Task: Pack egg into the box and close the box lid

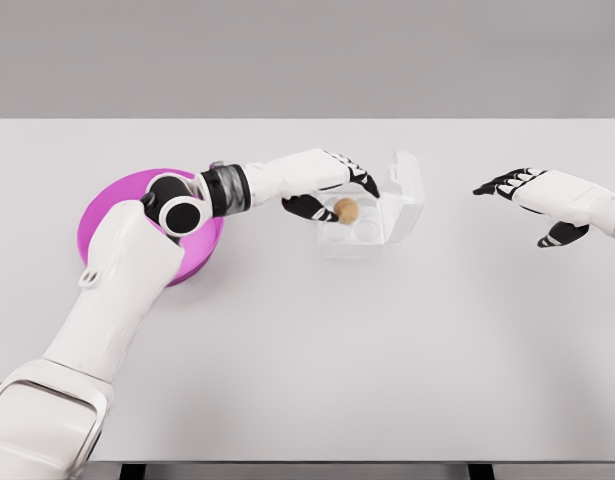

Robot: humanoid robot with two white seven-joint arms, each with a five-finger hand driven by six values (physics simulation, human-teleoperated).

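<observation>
fingers: left hand (332,192) fingers (309,208) curl around the egg (346,209), thumb under, others arched over; we read it as a pinch on the egg, contact partly hidden
plate: pink plate (112,205) at far left on the worktop (307,350), partly under the left arm's elbow; we guess it was the egg's source, so the arm reaches across from it
left arm: comes in from lower left, forearm runs level to the right toward the box, which puts the hand right over the tray
egg: brown, small, sits at the upper left cell of the clear box (365,222), between the fingertips; we can't tell if it already rests in the cell or hangs just above
box: transparent, near mid worktop, tray cells facing up to take the egg
lid: lid (407,185) stands tilted up on the right side, hinged away from the left hand, so access stays free
right hand: right hand (532,195) hovers well apart at right, fingers spread and holding nothing; we judge it waits on the lid side for the closing
stage: we judge placing nearly done, lid not yet shut
</observation>
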